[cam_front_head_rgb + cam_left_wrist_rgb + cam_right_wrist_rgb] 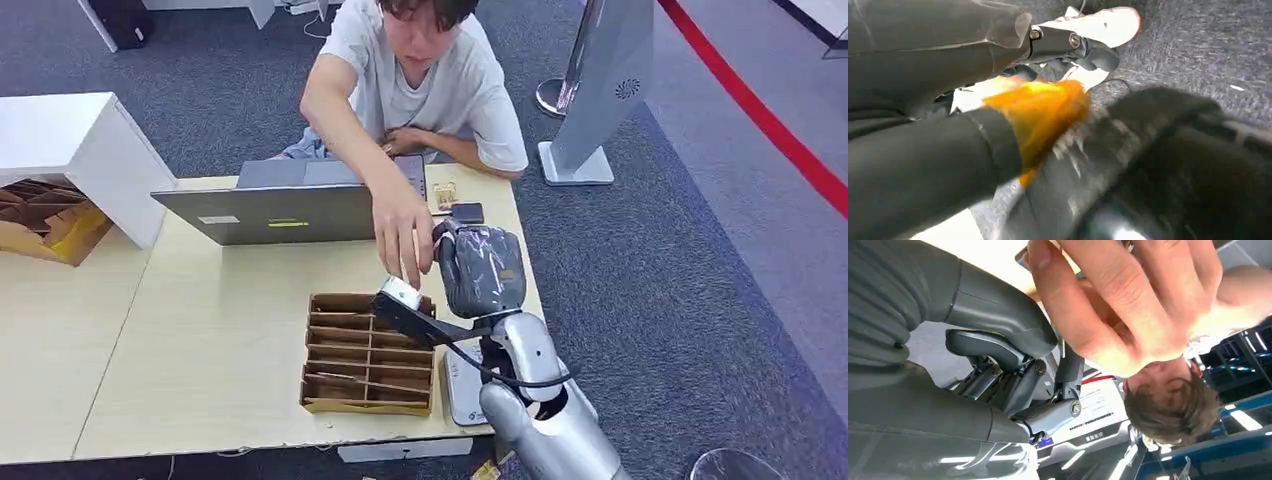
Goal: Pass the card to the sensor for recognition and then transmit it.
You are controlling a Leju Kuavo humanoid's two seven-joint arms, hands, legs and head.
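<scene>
No legible text, label, brand or number on anything in view.

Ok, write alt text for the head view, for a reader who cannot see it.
A seated person's hand reaches across a pale wooden table and takes hold of a white card at the right robot hand, above a brown cardboard divider tray. An open grey laptop stands further back on the table, and grey carpet surrounds it.

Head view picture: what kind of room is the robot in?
Probably an office or a robot test lab. There is grey carpet, a light wooden table with a laptop on it, and a red barrier belt stretched above the floor.
</scene>
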